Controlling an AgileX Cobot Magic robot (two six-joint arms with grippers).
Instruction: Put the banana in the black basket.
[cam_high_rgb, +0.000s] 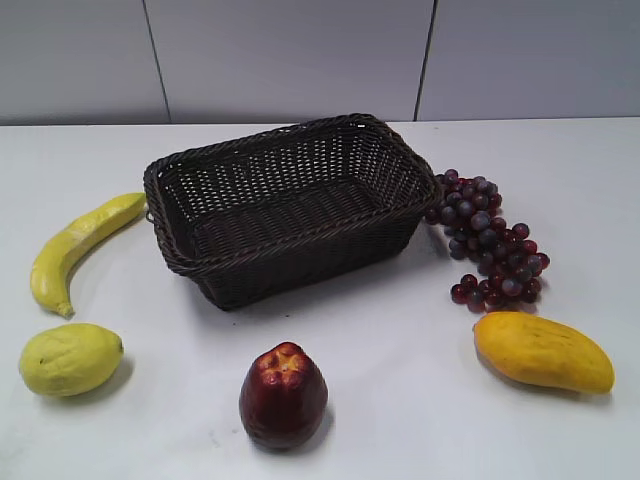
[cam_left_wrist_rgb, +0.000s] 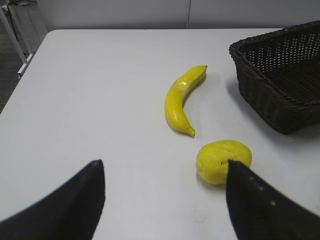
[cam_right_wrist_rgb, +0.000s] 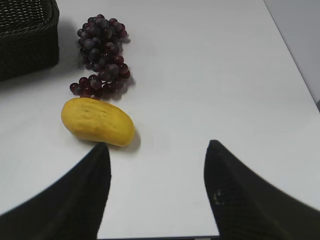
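The banana (cam_high_rgb: 78, 245) lies on the white table left of the black basket (cam_high_rgb: 290, 140); the basket has nothing in it. In the left wrist view the banana (cam_left_wrist_rgb: 181, 99) lies ahead of my left gripper (cam_left_wrist_rgb: 164, 165), which is open and empty, well short of it. The basket's corner (cam_left_wrist_rgb: 280, 75) shows at the right there. My right gripper (cam_right_wrist_rgb: 157, 146) is open and empty over bare table near the front right edge. Neither gripper shows in the exterior view.
A yellow lemon (cam_high_rgb: 70, 358) lies in front of the banana, close to the left gripper's right finger (cam_left_wrist_rgb: 223, 161). A dark red apple (cam_high_rgb: 283, 393) is front centre. Purple grapes (cam_high_rgb: 487, 238) and an orange-yellow mango (cam_high_rgb: 543, 351) lie right of the basket.
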